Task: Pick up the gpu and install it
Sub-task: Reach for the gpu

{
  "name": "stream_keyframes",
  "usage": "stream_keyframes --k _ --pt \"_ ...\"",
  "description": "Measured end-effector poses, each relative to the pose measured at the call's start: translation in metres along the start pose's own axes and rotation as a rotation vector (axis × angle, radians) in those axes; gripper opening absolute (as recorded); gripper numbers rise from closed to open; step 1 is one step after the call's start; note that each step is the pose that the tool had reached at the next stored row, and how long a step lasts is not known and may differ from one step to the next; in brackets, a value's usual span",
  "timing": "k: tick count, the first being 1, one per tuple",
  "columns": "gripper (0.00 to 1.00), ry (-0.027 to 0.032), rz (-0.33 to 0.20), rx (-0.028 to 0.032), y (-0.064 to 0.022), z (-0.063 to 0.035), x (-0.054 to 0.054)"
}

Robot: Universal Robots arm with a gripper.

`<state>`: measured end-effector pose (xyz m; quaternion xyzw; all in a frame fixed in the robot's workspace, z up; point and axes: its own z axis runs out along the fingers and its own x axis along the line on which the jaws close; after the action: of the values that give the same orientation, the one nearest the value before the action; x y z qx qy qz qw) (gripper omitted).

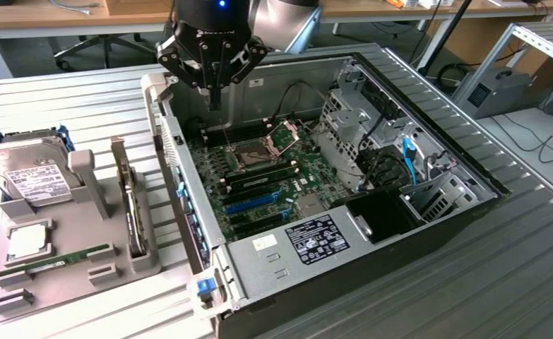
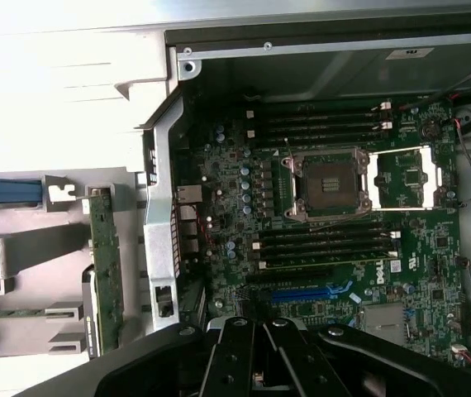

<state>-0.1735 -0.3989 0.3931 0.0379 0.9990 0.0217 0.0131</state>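
Slatted table (image 1: pixel 59 99) — gpu (image 1: pixel 128 205) upright in holder (image 1: pixel 78 233) beside case (image 1: pixel 174 169) — jaws pressed together, empty

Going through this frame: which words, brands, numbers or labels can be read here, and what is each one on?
"DELL": printed on the motherboard, near the blue slot.
White label on the hard drive: too small to read.
Black label on the power supply: too small to read.
White sticker on the case wall: blurred, unreadable.
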Motion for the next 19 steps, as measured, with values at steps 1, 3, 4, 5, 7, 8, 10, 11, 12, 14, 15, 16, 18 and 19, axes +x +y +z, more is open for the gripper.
stream_keyframes --k 1,3,4,5,7,8,10,11,12,14,15,16,18,19 --pt "0.11 0.0 0.0 0.0001 0.0 0.0 0.0" --pt "0.11 0.0 0.0 0.0001 0.0 0.0 0.0" --pt "0.11 0.0 0.0 0.0 0.0 0.0 0.0" --pt "0.11 0.0001 0.0 0.0001 0.0 0.0 0.0" --pt "0.11 -0.0001 0.0 0.0 -0.0001 0.0 0.001" --pt "0.11 0.0 0.0 0.0001 -0.0002 -0.0001 0.002" --pt "0.11 0.0 0.0 0.0001 -0.0004 -0.0002 0.005" --pt "0.11 0.0001 0.0 0.0001 -0.0005 -0.0002 0.006" --pt "0.11 0.0 0.0 0.0001 -0.0006 -0.0002 0.008" --pt "0.11 0.0 0.0 0.0 -0.0011 -0.0004 0.014" --pt "0.11 0.0 0.0 0.0 -0.0013 -0.0005 0.018" --pt "0.11 0.0 0.0 0.0 -0.0015 -0.0006 0.02" --pt "0.11 0.0 0.0 0.0001 -0.0019 -0.0007 0.026" --pt "0.11 -0.0001 0.0 0.0 -0.0021 -0.0008 0.028"
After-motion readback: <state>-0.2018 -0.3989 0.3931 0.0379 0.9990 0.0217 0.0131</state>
